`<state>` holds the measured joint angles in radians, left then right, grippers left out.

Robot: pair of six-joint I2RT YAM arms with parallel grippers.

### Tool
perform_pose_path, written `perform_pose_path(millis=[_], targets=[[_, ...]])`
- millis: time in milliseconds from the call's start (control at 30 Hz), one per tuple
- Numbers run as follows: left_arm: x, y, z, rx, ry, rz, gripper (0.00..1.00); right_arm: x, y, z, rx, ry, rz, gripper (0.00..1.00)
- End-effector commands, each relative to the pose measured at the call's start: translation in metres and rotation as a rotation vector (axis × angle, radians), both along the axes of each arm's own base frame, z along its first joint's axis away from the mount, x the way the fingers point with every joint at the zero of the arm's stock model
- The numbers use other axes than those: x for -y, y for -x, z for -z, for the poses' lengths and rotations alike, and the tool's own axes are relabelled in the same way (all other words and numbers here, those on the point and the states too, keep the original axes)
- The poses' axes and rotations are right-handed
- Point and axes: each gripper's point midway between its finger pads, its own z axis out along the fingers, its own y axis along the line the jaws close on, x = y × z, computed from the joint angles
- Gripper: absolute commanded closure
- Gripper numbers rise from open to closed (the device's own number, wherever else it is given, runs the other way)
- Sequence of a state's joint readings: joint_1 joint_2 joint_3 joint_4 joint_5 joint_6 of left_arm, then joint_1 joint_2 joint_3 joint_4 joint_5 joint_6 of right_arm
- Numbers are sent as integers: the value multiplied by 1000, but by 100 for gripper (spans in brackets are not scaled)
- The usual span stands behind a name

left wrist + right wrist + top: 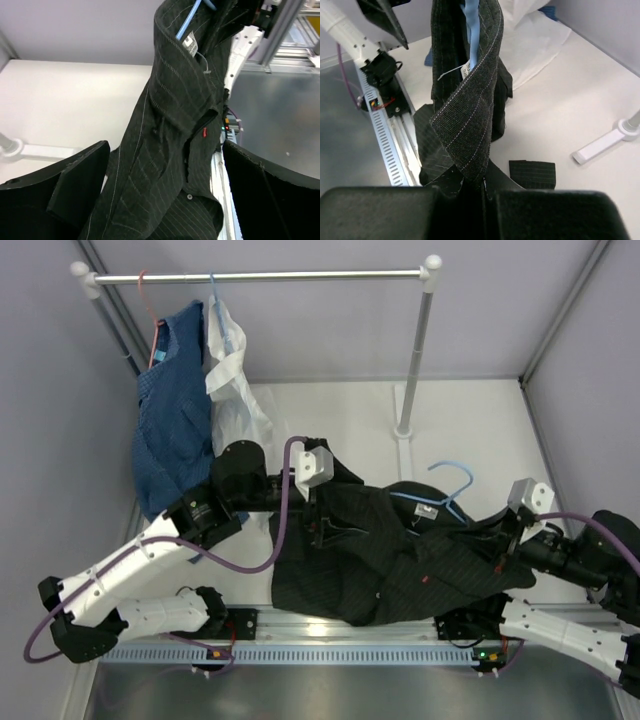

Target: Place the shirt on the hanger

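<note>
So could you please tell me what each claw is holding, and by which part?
The right claw is shut on the shirt, pinching a fold of its fabric; the left claw is open, holding nothing.

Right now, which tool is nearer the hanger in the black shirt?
Right. The right tool clamps the shirt just beside the hanger; the left tool sits across the shirt.

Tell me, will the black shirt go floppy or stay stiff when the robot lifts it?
Probably floppy: the shirt folds and droops from the right tool. Likely light too: one pinch lifts a long fold. It might slip on the plastic hanger.
</note>
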<state>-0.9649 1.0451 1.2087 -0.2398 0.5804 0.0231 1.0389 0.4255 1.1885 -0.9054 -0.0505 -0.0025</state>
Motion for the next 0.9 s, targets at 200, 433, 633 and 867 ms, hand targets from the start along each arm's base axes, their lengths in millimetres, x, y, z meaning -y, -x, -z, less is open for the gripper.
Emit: perform_pose_path(millis=[200,433,633,867], targets=[[-106,-89,-68,-30,218,-822,2,46,-66,-56,-28,-174,519,100],[-179,-103,-50,-51,66,-1161,2,40,-105,-73,-6,6,714,100],[-211,-93,-5,-36,-62,-1227,2,-9,-144,-94,20,94,724,100],[-217,-77,18,24,48,-1136,2,-65,-239,-111,-83,-21,722,100]])
